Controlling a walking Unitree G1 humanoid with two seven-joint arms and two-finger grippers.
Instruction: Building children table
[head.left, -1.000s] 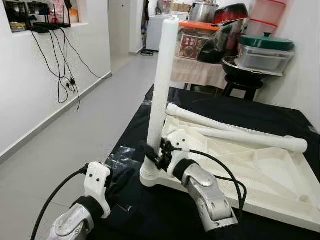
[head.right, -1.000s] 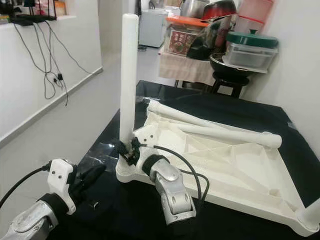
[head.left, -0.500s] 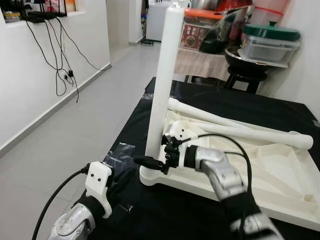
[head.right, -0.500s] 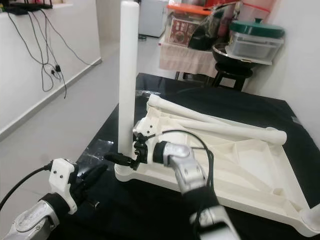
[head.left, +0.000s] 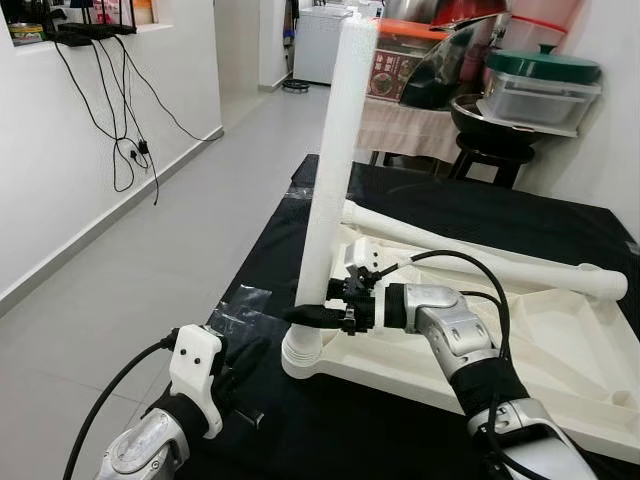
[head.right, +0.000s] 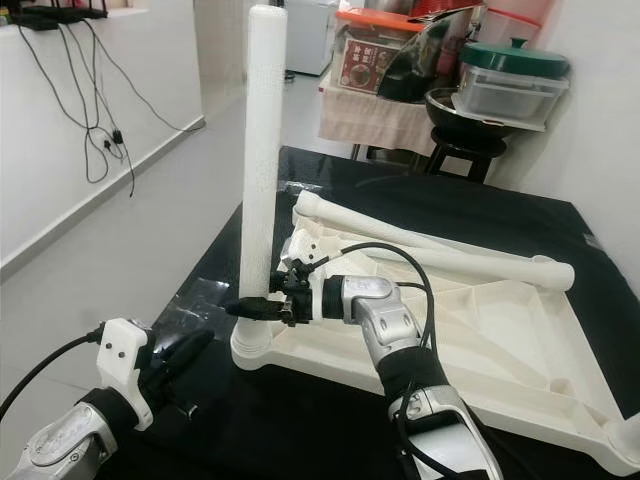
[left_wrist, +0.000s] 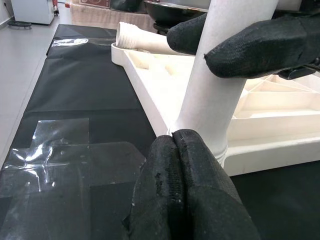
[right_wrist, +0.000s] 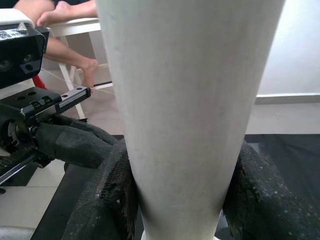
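Left eye view: right gripper (head.left: 312, 316) clamped low on upright white table leg (head.left: 332, 180) at near-left corner socket of upturned tabletop (head.left: 560, 345); left gripper (left_wrist: 182, 200) pinched shut, empty, nearby; keep leg vertical while twisting.

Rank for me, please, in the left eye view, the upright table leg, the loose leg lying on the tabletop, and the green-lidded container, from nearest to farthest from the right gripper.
1. Upright table leg: clamped between the right gripper's fingers.
2. Loose leg: lying across the upturned tabletop, beyond the gripper.
3. Green-lidded container: on the stool at the back right.
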